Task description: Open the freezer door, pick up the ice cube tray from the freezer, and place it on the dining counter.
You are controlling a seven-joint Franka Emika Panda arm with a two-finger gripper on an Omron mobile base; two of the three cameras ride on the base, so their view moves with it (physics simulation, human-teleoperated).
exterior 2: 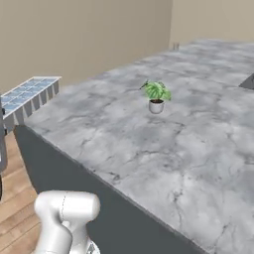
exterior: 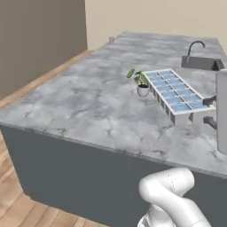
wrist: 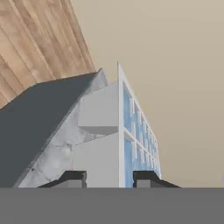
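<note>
Tray: the small flat white rectangular ice cube tray (exterior: 177,94) with its grid of pale blue cubes is held level above the near part of the big grey marble-patterned dining worktop (exterior: 88,106); whether its underside touches the stone I cannot tell.
Jaws: the robot's two dark-fingered gripper (exterior: 210,111) has its jaws clamped on the tray's near short end, one finger above the tray's top and one below it, as the hand view shows (wrist: 119,177).
Handling: likely light and stiff, a hard moulded shell that will not sag. The walls look smooth and probably slippery, and held by one end the long body could lever downward, so it is best kept level.
Where to hold: the short end rim now gripped seems sound; a hold across the narrow width nearer the middle would balance better.
Shapes and surfaces: thin upright dividers, square cells, glossy blue fill, plain matte white outer sides.
Worktop: veined, polished-looking slab with a straight edge over a dark grey-blue base.
Nearby: a small green-leafed plant in a white round pot (exterior 2: 156,97) stands on the worktop, near the tray's far end; a dark tap with sink (exterior: 199,57) sits farther back.
</note>
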